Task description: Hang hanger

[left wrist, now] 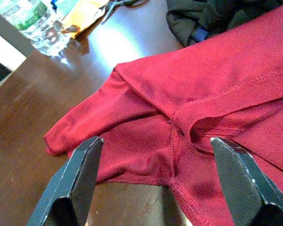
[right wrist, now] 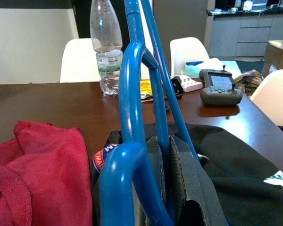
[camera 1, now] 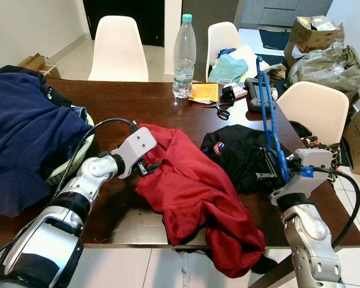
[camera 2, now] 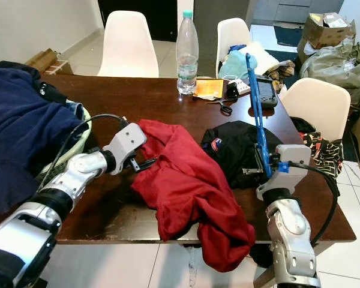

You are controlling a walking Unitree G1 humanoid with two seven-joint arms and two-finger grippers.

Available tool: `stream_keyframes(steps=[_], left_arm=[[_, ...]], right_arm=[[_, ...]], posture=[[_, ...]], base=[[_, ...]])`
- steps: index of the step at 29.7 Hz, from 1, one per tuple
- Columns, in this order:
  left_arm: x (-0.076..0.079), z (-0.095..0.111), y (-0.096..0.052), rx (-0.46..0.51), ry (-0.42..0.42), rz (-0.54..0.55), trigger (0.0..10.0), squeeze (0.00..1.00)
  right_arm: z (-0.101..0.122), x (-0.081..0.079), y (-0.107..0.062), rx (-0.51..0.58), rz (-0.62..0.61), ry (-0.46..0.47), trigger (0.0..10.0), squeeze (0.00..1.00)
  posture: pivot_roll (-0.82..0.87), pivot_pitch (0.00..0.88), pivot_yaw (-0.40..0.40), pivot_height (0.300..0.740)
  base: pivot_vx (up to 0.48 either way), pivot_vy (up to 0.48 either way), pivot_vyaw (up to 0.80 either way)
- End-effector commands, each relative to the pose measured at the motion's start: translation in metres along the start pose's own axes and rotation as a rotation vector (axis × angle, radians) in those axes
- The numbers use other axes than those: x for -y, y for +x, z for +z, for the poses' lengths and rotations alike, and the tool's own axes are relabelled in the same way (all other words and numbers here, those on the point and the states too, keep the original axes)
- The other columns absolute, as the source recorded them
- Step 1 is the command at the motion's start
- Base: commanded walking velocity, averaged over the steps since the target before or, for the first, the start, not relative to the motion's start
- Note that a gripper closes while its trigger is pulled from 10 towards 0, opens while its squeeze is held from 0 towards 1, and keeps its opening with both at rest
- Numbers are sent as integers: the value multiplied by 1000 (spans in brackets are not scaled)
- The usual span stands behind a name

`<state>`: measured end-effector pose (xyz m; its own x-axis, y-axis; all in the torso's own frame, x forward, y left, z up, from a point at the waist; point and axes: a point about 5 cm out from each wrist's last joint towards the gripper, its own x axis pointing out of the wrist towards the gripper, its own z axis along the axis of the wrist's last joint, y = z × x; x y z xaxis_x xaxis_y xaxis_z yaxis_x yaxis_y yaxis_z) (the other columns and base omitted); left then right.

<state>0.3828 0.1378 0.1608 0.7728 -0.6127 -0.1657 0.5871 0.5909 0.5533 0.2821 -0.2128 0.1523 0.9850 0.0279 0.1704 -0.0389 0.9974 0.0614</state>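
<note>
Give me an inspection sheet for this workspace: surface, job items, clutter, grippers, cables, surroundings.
Surface: dark wooden table, crowded.
Job's things: blue hanger held upright over the black garment; red shirt spread at the near edge, partly hanging off.
Clutter: water bottle, scissors, handheld controller, orange packet, navy garment pile.
Grippers: right gripper shut on the hanger; left gripper open at the red shirt's sleeve.
Cables: black cable looping over the left arm; another by the right wrist.
Surroundings: white chairs, cardboard boxes, tiled floor.
</note>
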Motion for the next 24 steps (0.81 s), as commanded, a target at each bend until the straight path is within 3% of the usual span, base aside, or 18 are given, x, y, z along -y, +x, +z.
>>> stream_keyframes(steps=[1, 9, 19, 24], left_arm=[[6, -2, 2, -5, 4, -18, 10000, 0], [16, -3, 10, -44, -19, -73, 10000, 0], [13, 4, 16, -46, -29, -51, 10000, 0], [17, 6, 21, -63, -39, -56, 10000, 0]], right_arm=[[-37, 3, -15, -183, -34, 60, 10000, 0], [-35, 7, -18, -190, -30, 38, 10000, 0], [-32, 7, -20, -189, -19, 25, 10000, 0], [-23, 14, -36, -183, -46, 8, 10000, 0]], posture=[[-25, 143, 15, 740], [-47, 155, 4, 740], [-78, 166, 2, 740], [-152, 225, 14, 740]], base=[[0, 0, 0], [0, 0, 0], [0, 0, 0], [0, 0, 0]])
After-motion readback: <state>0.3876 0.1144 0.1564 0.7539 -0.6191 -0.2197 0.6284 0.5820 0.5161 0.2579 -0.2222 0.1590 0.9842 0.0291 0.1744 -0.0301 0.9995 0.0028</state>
